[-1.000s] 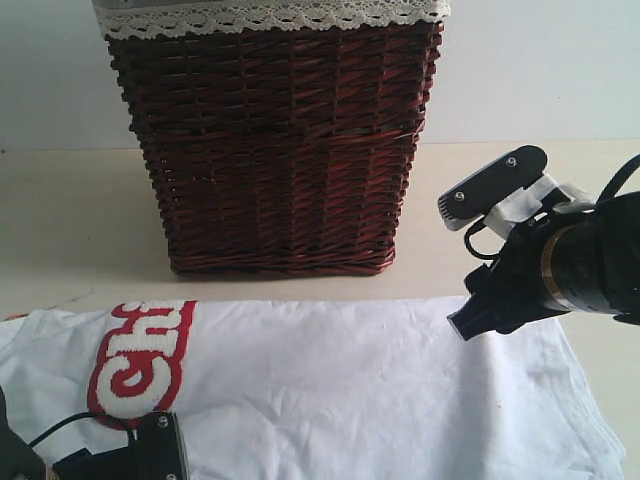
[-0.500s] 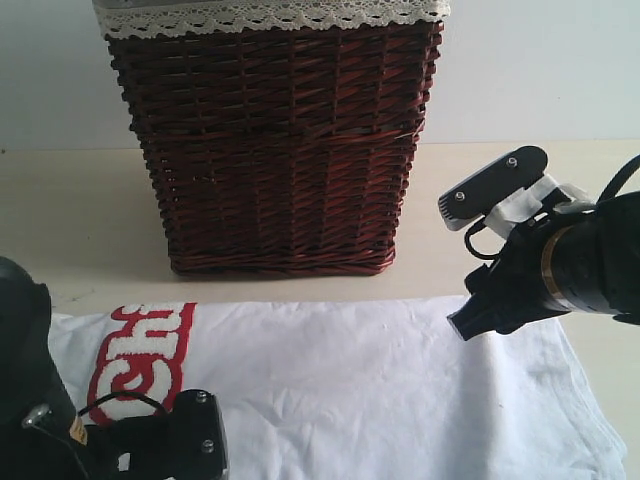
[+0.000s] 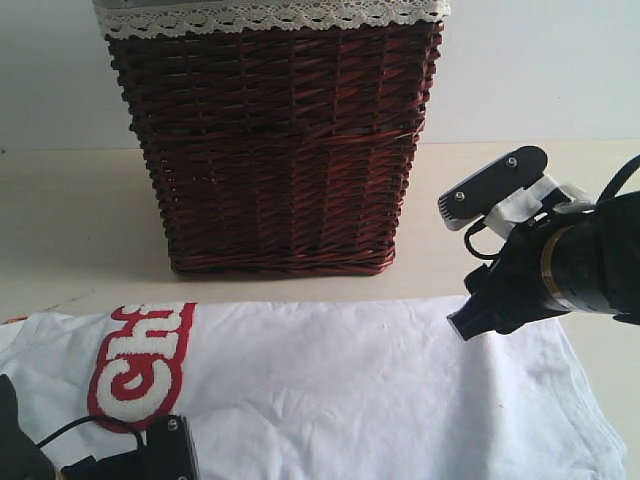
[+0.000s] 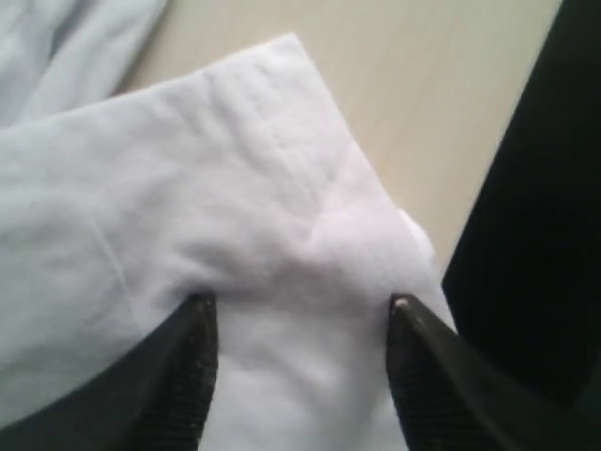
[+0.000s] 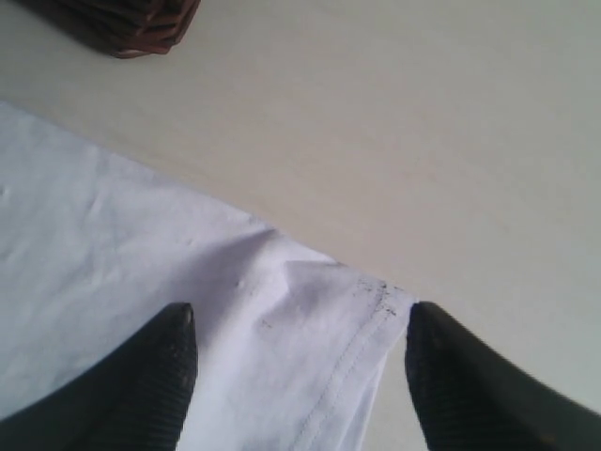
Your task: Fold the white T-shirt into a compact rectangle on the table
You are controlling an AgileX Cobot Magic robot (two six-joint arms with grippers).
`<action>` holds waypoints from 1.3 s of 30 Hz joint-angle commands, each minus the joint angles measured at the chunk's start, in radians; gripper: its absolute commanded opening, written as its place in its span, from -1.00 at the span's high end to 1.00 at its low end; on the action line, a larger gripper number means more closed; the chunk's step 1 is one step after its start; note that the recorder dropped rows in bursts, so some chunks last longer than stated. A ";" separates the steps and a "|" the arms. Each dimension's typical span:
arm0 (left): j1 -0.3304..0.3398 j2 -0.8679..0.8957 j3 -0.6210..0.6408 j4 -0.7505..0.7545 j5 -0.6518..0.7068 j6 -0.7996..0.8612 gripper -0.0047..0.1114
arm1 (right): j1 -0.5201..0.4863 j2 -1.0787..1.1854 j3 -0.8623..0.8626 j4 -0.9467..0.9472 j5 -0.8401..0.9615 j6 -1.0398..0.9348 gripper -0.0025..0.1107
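Near the basket (image 3: pixel 275 150), the white T-shirt (image 3: pixel 380 390) lies spread (table (image 3: pixel 60 210) beneath).

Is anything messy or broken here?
Nothing is broken or spilled. The white T-shirt lies flat but a bit wrinkled on the table, with tiny dark specks near one corner. The basket stands straight beyond it.

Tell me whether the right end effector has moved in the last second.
No. In the exterior view the right end effector sits at the same spot, right of the wicker basket and over the far edge of the white T-shirt.
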 commanded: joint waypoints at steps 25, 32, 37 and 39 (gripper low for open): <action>-0.114 -0.138 -0.044 0.748 -0.029 -0.433 0.92 | 0.000 -0.007 -0.005 0.003 -0.005 -0.004 -0.13; -0.060 -0.218 -0.121 0.832 0.021 -0.424 0.92 | 0.000 -0.007 -0.005 0.021 -0.023 -0.004 -0.13; 0.055 -0.219 -0.223 0.861 -0.030 -0.259 0.92 | 0.000 -0.007 -0.005 0.038 -0.023 -0.006 -0.13; 0.125 -0.205 -0.239 0.861 -0.134 -0.242 0.92 | 0.000 -0.007 -0.005 0.038 -0.023 -0.021 -0.13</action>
